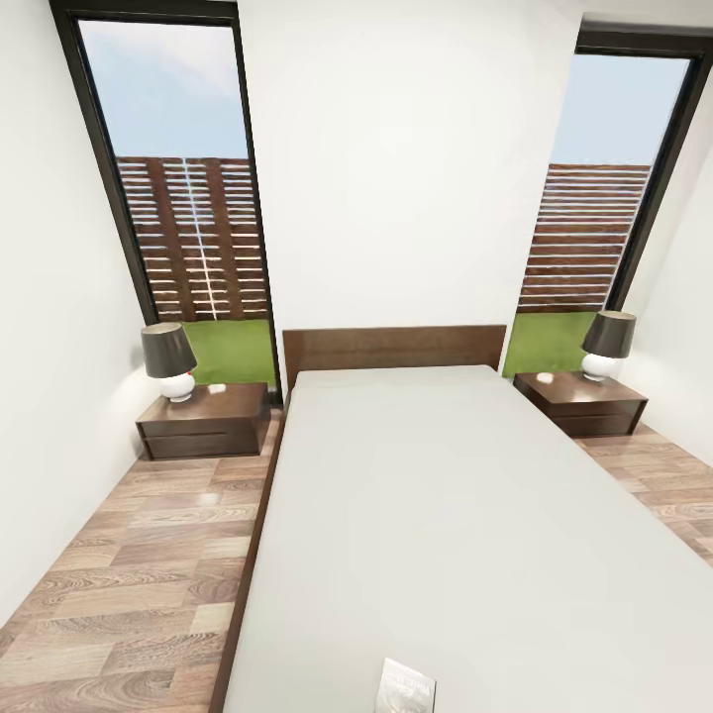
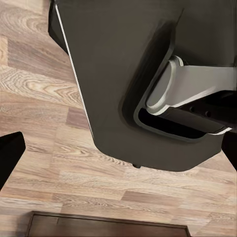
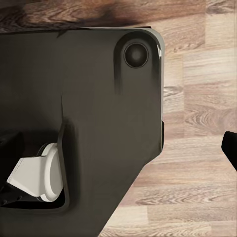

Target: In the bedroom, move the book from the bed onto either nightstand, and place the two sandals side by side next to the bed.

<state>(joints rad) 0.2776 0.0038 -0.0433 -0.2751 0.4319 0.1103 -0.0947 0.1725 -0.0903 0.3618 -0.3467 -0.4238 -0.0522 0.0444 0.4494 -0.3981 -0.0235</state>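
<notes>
The book (image 1: 407, 685), thin with a grey pictured cover, lies on the white mattress of the bed (image 1: 446, 515) at its near end, cut by the picture's lower edge. One dark wooden nightstand (image 1: 205, 421) stands left of the headboard and another nightstand (image 1: 582, 401) stands right of it. The sandals are out of view. My left gripper (image 2: 118, 158) hangs over the plank floor with its dark fingertips (image 2: 9, 155) far apart and nothing between them. My right gripper (image 3: 118, 148) is likewise spread, with one fingertip (image 3: 231, 148) at the frame's side.
Each nightstand carries a lamp (image 1: 168, 361) (image 1: 607, 345) with a dark shade. Tall windows (image 1: 188, 188) flank the white wall behind the headboard (image 1: 394, 347). Strips of wood floor (image 1: 129, 584) run along both sides of the bed. The robot's dark base (image 2: 123, 74) sits below both wrists.
</notes>
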